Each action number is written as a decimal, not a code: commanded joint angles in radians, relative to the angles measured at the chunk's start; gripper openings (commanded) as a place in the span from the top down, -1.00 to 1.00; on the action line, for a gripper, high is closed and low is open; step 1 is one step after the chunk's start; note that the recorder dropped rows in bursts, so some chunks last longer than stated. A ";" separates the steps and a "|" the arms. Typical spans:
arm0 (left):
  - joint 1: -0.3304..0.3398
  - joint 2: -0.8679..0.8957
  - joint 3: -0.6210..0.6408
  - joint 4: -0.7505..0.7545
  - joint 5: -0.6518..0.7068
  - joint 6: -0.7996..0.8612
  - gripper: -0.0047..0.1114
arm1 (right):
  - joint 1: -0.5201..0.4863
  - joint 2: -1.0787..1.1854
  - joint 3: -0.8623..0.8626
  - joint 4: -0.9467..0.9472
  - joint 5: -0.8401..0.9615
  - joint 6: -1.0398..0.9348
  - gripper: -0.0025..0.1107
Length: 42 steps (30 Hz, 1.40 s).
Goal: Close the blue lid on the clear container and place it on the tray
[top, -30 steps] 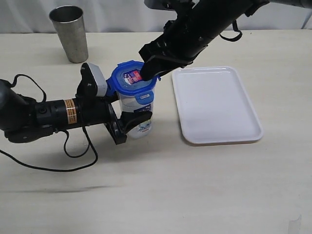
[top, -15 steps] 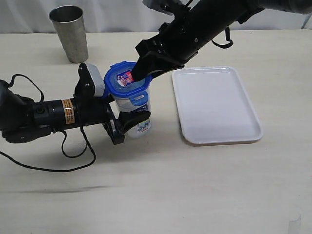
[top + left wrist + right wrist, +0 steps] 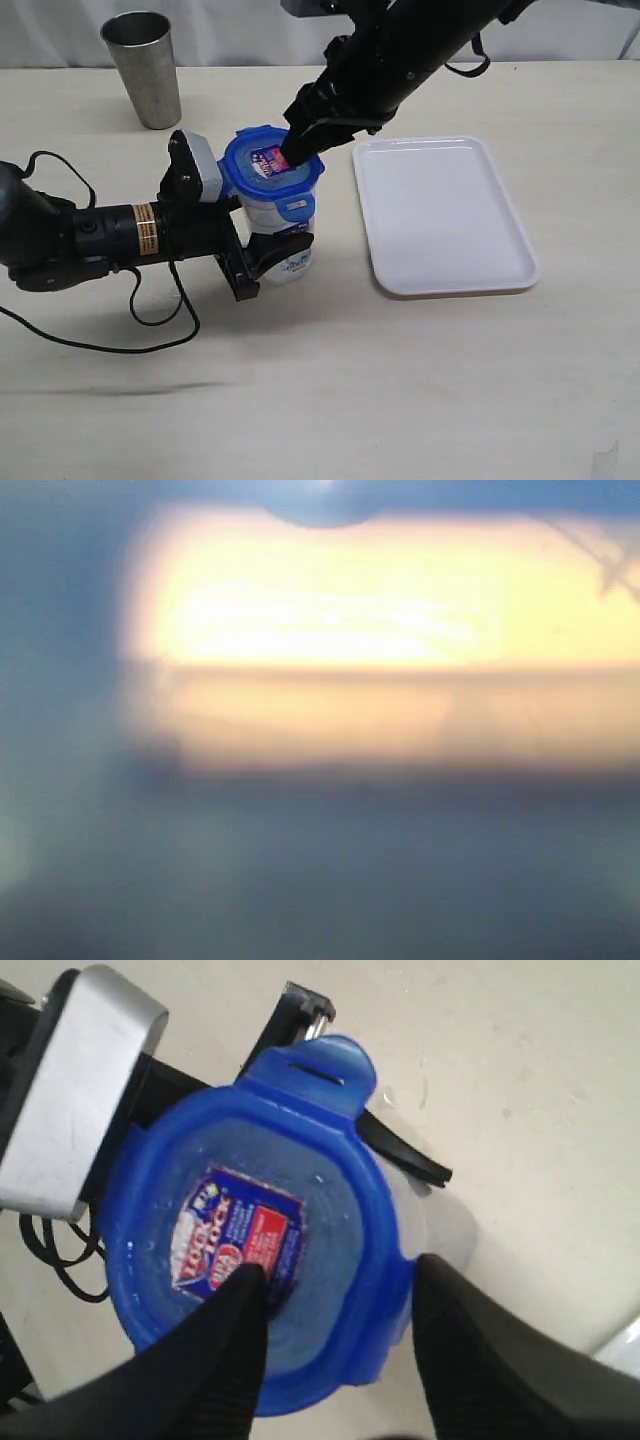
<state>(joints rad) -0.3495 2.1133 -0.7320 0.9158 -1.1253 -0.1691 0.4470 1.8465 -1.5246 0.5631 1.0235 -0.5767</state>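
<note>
Exterior view: a pale table (image 3: 400,380) with two black robot arms meeting near its middle. The clear container (image 3: 272,216) stands upright there, just left of the tray (image 3: 445,215) and not touching it. The tray is white, flat and holds nothing. The blue lid (image 3: 262,172) sits on top of the container, sticker face up. One snap flap (image 3: 296,205) hangs down the near side.

The left gripper (image 3: 262,240) reaches in sideways from the left. Its jaws are closed around the lower half of the container, with one black finger (image 3: 278,248) crossing the front just above the printed label (image 3: 296,263). The right gripper (image 3: 303,152) comes down from the upper right onto the lid. A grey metal cup (image 3: 145,65) stands well apart at the back left. A black cable (image 3: 150,330) loops on the table under the left arm.

Right wrist view: looking down on the lid, the right gripper's jaws stand apart and hold nothing. One fingertip (image 3: 245,1290) rests on the red and blue sticker (image 3: 240,1245) near the lid's middle. The other finger (image 3: 450,1310) hangs outside the lid's edge, beside the container wall. A second flap (image 3: 310,1065) sticks outward. Whether the flaps are snapped shut cannot be told.

Left wrist view: only a blur of warm yellow and hazy blue, with nothing recognisable.
</note>
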 commanded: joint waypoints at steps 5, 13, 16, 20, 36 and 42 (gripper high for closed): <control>-0.009 0.001 -0.003 0.010 0.033 -0.015 0.92 | 0.009 -0.112 0.002 -0.015 -0.019 -0.107 -0.08; -0.009 0.001 -0.003 0.006 0.032 -0.015 0.92 | 0.239 -0.224 0.098 -0.392 -0.053 -0.259 0.17; -0.009 0.001 -0.003 0.011 0.035 -0.015 0.92 | 0.343 -0.224 0.188 -0.657 -0.166 -0.137 0.17; -0.009 0.001 -0.003 0.011 0.035 -0.017 0.92 | 0.387 -0.224 0.262 -0.825 -0.266 -0.037 0.22; -0.009 0.001 -0.003 0.011 0.035 -0.018 0.92 | 0.393 -0.139 0.316 -0.834 -0.338 -0.066 0.26; -0.009 0.001 -0.003 0.032 0.021 -0.018 0.92 | 0.393 -0.063 0.316 -0.857 -0.345 -0.066 0.26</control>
<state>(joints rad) -0.3517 2.1133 -0.7337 0.8932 -1.1064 -0.2159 0.8392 1.7096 -1.2278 -0.3187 0.6608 -0.6430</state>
